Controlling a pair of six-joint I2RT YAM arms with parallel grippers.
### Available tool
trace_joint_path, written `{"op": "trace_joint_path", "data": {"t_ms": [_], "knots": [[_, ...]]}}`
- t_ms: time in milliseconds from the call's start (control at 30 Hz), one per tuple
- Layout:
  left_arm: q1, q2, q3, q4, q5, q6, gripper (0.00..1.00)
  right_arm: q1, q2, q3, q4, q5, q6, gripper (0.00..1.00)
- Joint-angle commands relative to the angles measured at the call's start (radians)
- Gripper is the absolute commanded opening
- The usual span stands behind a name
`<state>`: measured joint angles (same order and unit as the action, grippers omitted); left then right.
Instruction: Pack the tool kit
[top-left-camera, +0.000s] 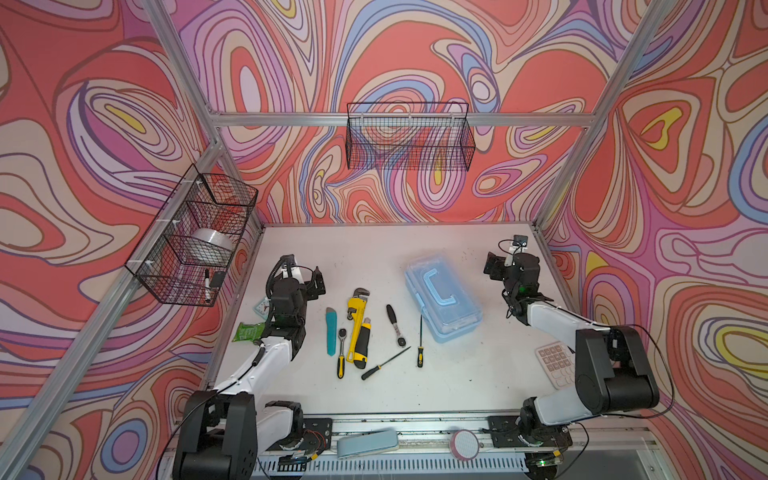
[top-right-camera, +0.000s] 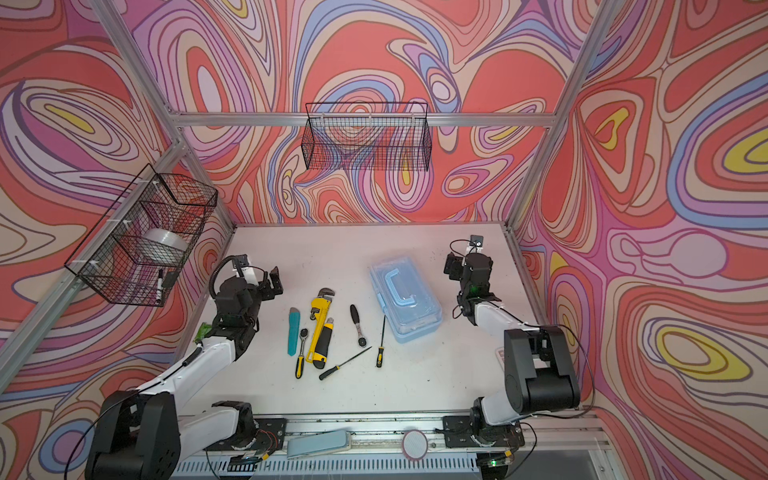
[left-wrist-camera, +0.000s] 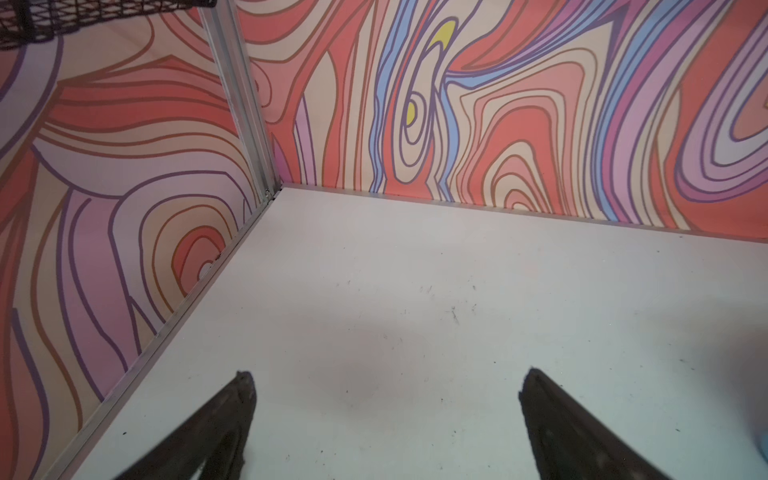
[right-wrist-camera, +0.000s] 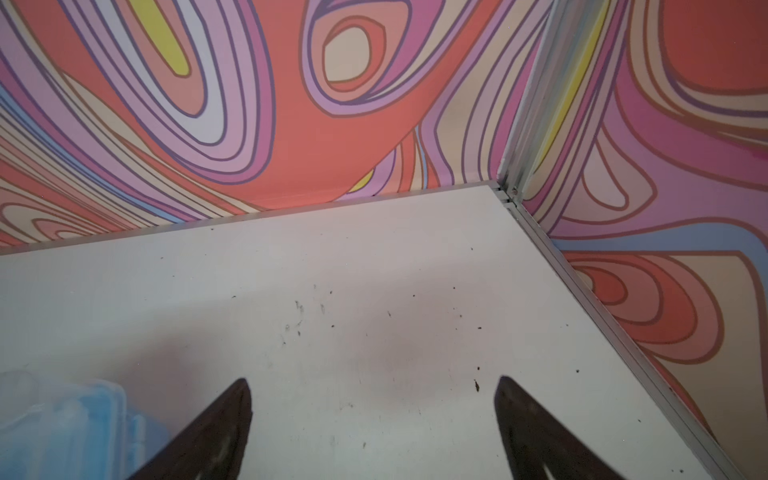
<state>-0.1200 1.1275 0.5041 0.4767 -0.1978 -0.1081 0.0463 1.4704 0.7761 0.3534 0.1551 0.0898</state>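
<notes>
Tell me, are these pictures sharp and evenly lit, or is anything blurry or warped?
In both top views the frame rails bow outward, a wide-lens warp, yet the tool kit and pipe wrench look fairly sharp under even light. In the left wrist view the left gripper fingertips are soft and dark. In the right wrist view the tool kit's corner is a blur, with a faint shadow on the table.

Both arms are raised from their bases at the near edge and bent at the elbow, reaching toward 12 o'clock. The left gripper (top-left-camera: 318, 280) is held at about 10 o'clock of the scene, the right gripper (top-left-camera: 492, 266) at about 2 o'clock. Both sets of jaws are spread wide and nothing is held.
</notes>
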Motion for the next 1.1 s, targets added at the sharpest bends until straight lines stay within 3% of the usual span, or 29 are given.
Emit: {"op": "trace_joint_path", "data": {"t_ms": [0,167,533,633,800,1067], "knots": [[-0.120,-0.060,0.001,-0.102,-0.109,0.039,1.00,-0.002,-0.057,0.038,-0.281,-0.140,0.025,0.98],[-0.322,-0.095,0.001,-0.109,-0.220,0.111,1.00,0.013,-0.120,0.084,-0.399,-0.328,0.048,0.98],[-0.689,0.081,0.001,-0.030,-0.361,0.216,1.00,0.220,-0.060,0.193,-0.586,-0.250,-0.065,0.98],[-0.745,0.162,0.048,0.003,-0.358,0.242,0.99,0.245,-0.042,0.213,-0.613,-0.257,-0.078,0.98],[-0.773,0.237,0.055,0.044,-0.235,0.209,0.97,0.266,-0.012,0.249,-0.680,-0.257,-0.117,0.98],[-0.822,0.353,0.096,0.072,-0.192,0.225,0.97,0.288,0.041,0.290,-0.757,-0.254,-0.153,0.98]]}}
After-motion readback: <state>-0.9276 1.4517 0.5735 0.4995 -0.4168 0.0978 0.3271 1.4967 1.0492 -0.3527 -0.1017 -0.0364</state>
